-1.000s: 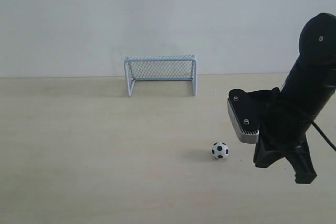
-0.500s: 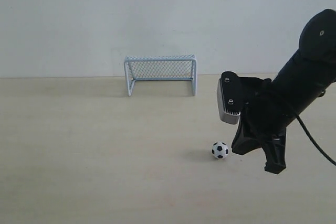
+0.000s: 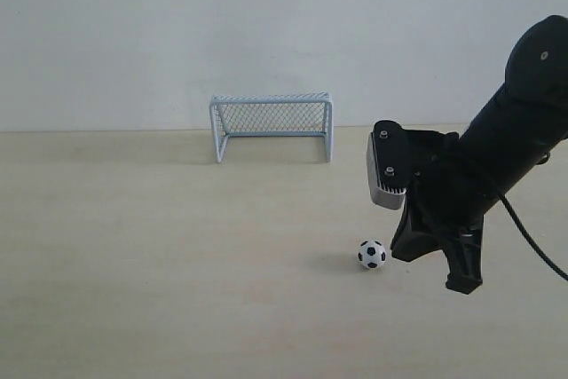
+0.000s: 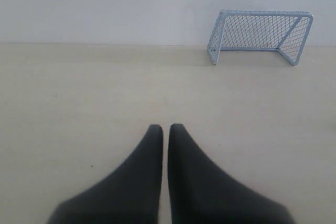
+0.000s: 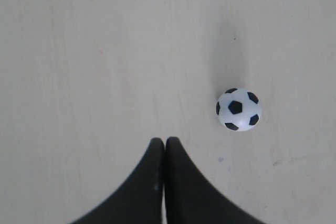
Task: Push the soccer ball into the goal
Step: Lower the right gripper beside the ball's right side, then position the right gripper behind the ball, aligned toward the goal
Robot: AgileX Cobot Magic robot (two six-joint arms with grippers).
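The soccer ball point(image 3: 372, 254) rests on the pale wooden table, in front of the goal point(image 3: 272, 126) and to its right. The goal stands against the back wall with its mouth facing forward. My right gripper point(image 3: 413, 250) hangs just right of the ball, shut and empty, not touching it. In the right wrist view the ball point(image 5: 239, 109) lies beside and slightly ahead of the shut gripper point(image 5: 164, 141). My left gripper point(image 4: 165, 127) is shut on nothing, with the goal point(image 4: 260, 35) far ahead of it. The left wrist view does not show the ball.
The tabletop point(image 3: 177, 264) is bare wood between ball and goal. A white wall point(image 3: 266, 33) rises right behind the goal. The right arm's black body and grey camera block point(image 3: 383, 179) stand above the ball's right side.
One second ago the right gripper was farther right and lower. It has swung left to beside the ball and has held still for the last half second. The ball has not moved.
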